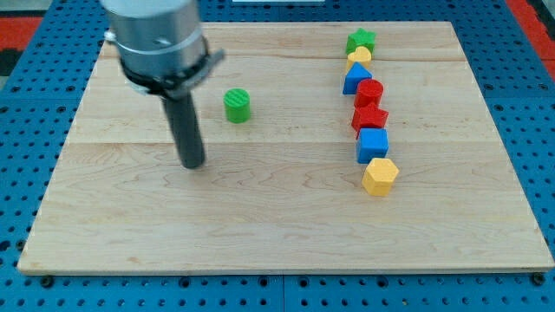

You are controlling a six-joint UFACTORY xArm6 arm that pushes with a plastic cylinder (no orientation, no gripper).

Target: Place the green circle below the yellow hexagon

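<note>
No jaws are fitted to this arm, so neither a spread nor a pinch can be reported; the arm ends in a straight dark rod only.

Item 1. My tip (192, 164), the lower end of the dark rod, is set on the pale wooden worktop (260, 234) in its left half, roughly midway between the top and bottom edges. No block is touched by it.

Item 2. The green circle (237, 106), a short green cylinder, is found up and to the view's right of my tip, near but apart from it, in the upper left-centre of the worktop.

Item 3. A column of blocks is laid out down the right half, well apart from my tip and the green circle. Listed from the top edge downward:
- green star block (361, 40), nearest the top edge;
- yellow rounded block (359, 56), shape not clearly made out, touching the star;
- blue block (355, 80), apparently triangular;
- red cylinder (369, 90), pressed against the blue block;
- red block (369, 117), shape unclear;
- blue cube (373, 143);
- yellow hexagon (380, 176), lowest of the column, nearest the right edge at mid-height.

Item 4. The worktop is seated on a blue perforated base (538, 104).
</note>
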